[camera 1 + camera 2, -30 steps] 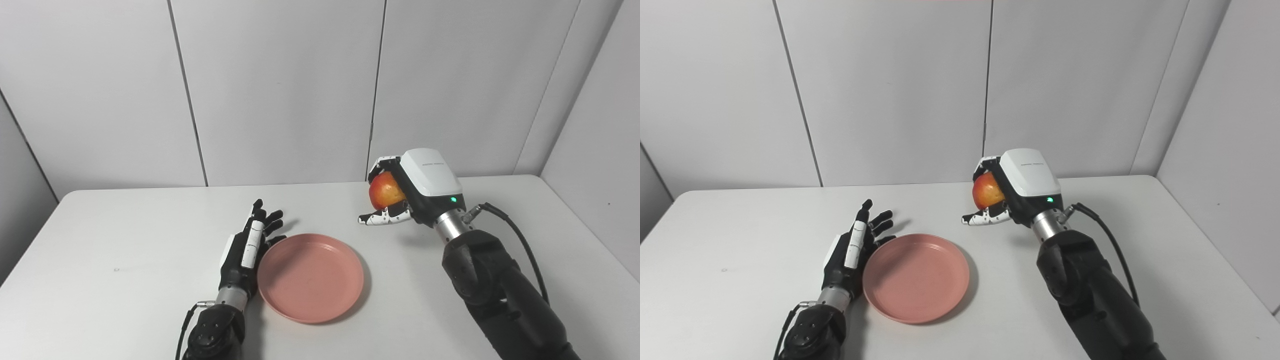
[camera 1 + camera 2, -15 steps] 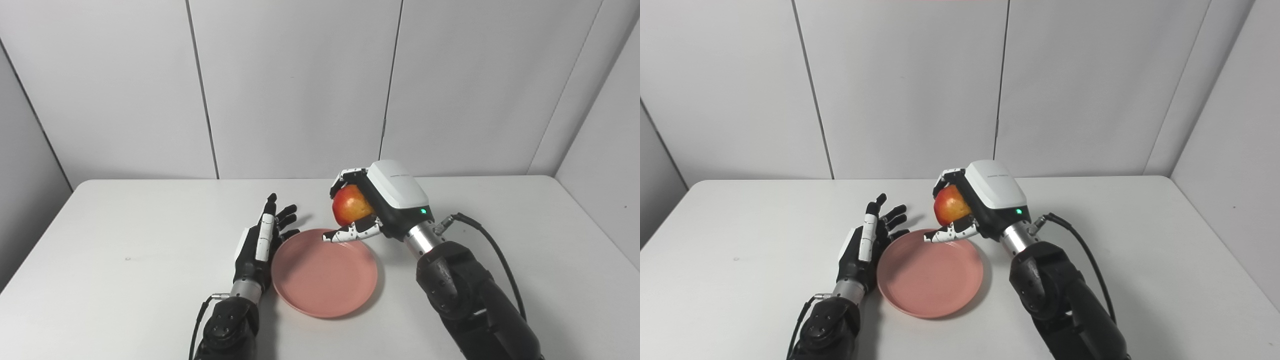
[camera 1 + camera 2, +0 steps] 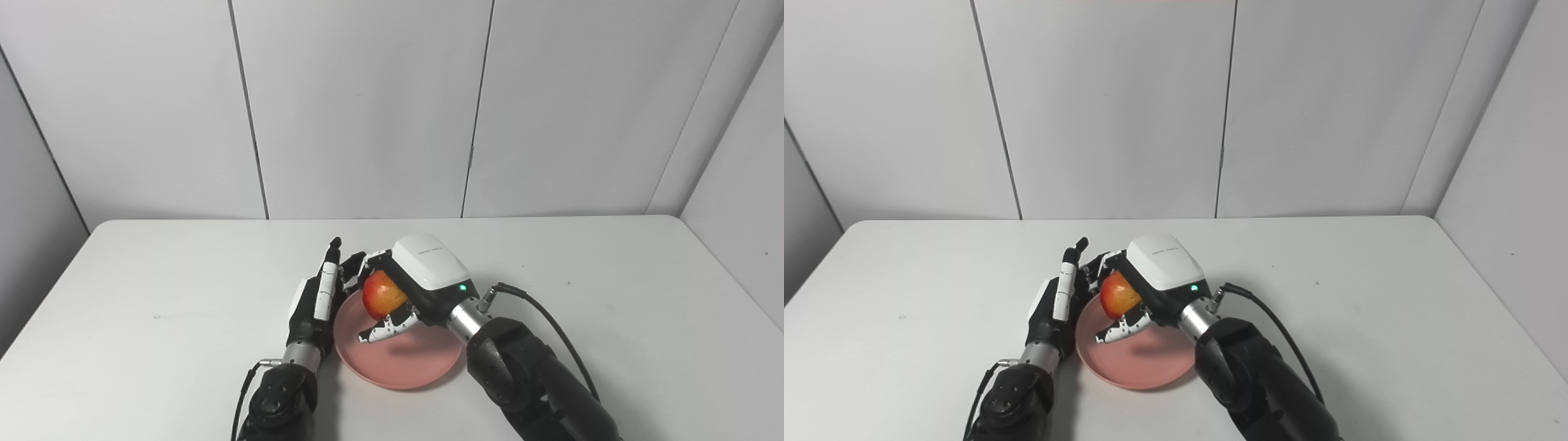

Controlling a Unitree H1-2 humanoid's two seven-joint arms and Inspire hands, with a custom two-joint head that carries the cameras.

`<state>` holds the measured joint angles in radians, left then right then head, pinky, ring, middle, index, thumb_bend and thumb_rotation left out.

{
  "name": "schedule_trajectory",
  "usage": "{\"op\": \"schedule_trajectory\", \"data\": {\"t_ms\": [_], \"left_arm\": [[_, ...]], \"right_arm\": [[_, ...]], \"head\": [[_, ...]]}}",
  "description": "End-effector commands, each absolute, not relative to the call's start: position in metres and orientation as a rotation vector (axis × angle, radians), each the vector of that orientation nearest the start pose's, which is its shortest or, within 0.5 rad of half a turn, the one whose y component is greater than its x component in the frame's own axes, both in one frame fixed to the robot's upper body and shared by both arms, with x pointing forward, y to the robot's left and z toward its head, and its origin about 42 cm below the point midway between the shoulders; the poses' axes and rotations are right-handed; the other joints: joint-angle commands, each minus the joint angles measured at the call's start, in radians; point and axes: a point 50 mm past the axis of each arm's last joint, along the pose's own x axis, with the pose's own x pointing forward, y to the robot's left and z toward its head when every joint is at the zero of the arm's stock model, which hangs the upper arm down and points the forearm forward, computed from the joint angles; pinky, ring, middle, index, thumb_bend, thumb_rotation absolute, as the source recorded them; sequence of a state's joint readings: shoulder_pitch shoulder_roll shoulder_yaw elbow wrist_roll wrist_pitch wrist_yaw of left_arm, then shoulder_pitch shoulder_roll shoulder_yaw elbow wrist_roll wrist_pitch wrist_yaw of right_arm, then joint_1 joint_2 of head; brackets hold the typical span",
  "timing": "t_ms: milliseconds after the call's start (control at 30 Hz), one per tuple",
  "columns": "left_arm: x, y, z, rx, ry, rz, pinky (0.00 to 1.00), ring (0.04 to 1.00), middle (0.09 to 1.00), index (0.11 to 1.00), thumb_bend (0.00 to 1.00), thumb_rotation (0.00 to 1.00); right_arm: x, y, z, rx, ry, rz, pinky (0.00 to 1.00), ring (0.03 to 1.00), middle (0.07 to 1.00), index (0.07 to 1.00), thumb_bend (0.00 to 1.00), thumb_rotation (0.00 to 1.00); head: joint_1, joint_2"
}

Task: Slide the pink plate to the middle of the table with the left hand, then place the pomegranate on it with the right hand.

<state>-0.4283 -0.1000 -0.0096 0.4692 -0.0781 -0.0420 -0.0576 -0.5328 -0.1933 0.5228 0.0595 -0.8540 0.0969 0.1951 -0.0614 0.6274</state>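
Note:
The pink plate [image 3: 409, 361] lies on the white table [image 3: 153, 294], near the middle toward the front. My right hand [image 3: 409, 288] hovers over the plate's far left part, shut on the red-and-yellow pomegranate [image 3: 382, 294], which hangs a little above the plate. My left hand [image 3: 318, 297] stands open on edge against the plate's left rim, fingers pointing away from me. In the right eye view the pomegranate [image 3: 1119, 295] sits just right of the left hand [image 3: 1058, 304], and the right hand [image 3: 1151, 285] hides the plate's [image 3: 1145, 364] far rim.
White wall panels stand behind the table. A black cable [image 3: 551, 321] loops from the right wrist over the table to the right of the plate.
My right hand has carried the pomegranate left and down, from the plate's far rim to low over the plate. The left hand and plate have stayed put.

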Motion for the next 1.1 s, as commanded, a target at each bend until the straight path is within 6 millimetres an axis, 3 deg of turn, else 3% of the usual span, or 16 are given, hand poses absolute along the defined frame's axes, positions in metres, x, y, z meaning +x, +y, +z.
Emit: {"op": "schedule_trajectory", "data": {"t_ms": [0, 233, 333, 433, 533, 900, 967, 1000, 1033, 1067], "left_arm": [[0.416, 0.121, 0.125, -0.127, -0.012, -0.217, 0.68, 0.817, 0.767, 0.98, 0.92, 1.0], [0.417, 0.12, 0.125, -0.129, -0.013, -0.212, 0.68, 0.817, 0.786, 0.983, 0.92, 1.0], [0.418, 0.12, 0.125, -0.126, -0.012, -0.212, 0.67, 0.82, 0.781, 0.979, 0.92, 1.0], [0.417, 0.12, 0.125, -0.121, -0.01, -0.213, 0.68, 0.821, 0.782, 0.981, 0.93, 1.0], [0.418, 0.12, 0.124, -0.12, -0.006, -0.212, 0.68, 0.821, 0.78, 0.981, 0.94, 1.0], [0.419, 0.121, 0.123, -0.128, -0.007, -0.219, 0.71, 0.804, 0.731, 0.982, 0.9, 1.0], [0.418, 0.121, 0.123, -0.123, -0.008, -0.219, 0.71, 0.798, 0.74, 0.985, 0.9, 1.0], [0.418, 0.121, 0.123, -0.122, -0.008, -0.219, 0.71, 0.802, 0.746, 0.986, 0.89, 1.0], [0.418, 0.121, 0.123, -0.121, -0.009, -0.219, 0.71, 0.802, 0.747, 0.986, 0.89, 1.0], [0.418, 0.121, 0.123, -0.122, -0.011, -0.219, 0.71, 0.801, 0.752, 0.988, 0.88, 1.0]], "right_arm": [[0.401, -0.087, 0.235, -1.221, -0.556, 0.49, 0.23, 0.303, 0.383, 0.492, 0.5, 0.15], [0.415, -0.093, 0.217, -1.274, -0.487, 0.497, 0.29, 0.373, 0.453, 0.49, 0.5, 0.15], [0.419, -0.096, 0.215, -1.281, -0.471, 0.497, 0.28, 0.351, 0.427, 0.489, 0.5, 0.15], [0.42, -0.098, 0.215, -1.288, -0.468, 0.501, 0.32, 0.408, 0.482, 0.491, 0.5, 0.15], [0.421, -0.099, 0.214, -1.288, -0.471, 0.5, 0.32, 0.405, 0.486, 0.492, 0.5, 0.15], [0.425, -0.102, 0.216, -1.292, -0.477, 0.5, 0.25, 0.31, 0.371, 0.478, 0.5, 0.17], [0.424, -0.104, 0.216, -1.289, -0.473, 0.503, 0.26, 0.332, 0.395, 0.485, 0.62, 0.58], [0.423, -0.105, 0.216, -1.287, -0.471, 0.504, 0.27, 0.347, 0.414, 0.509, 0.66, 0.71], [0.423, -0.106, 0.216, -1.284, -0.469, 0.507, 0.27, 0.349, 0.416, 0.511, 0.67, 0.72], [0.422, -0.107, 0.216, -1.279, -0.468, 0.508, 0.3, 0.385, 0.46, 0.553, 0.71, 0.81]], "head": [[-0.006, -0.004], [-0.011, -0.008], [-0.013, -0.008], [-0.013, -0.008], [-0.019, -0.011], [-0.021, -0.011], [-0.02, -0.008], [-0.02, -0.008], [-0.02, -0.008], [-0.02, -0.008]]}}
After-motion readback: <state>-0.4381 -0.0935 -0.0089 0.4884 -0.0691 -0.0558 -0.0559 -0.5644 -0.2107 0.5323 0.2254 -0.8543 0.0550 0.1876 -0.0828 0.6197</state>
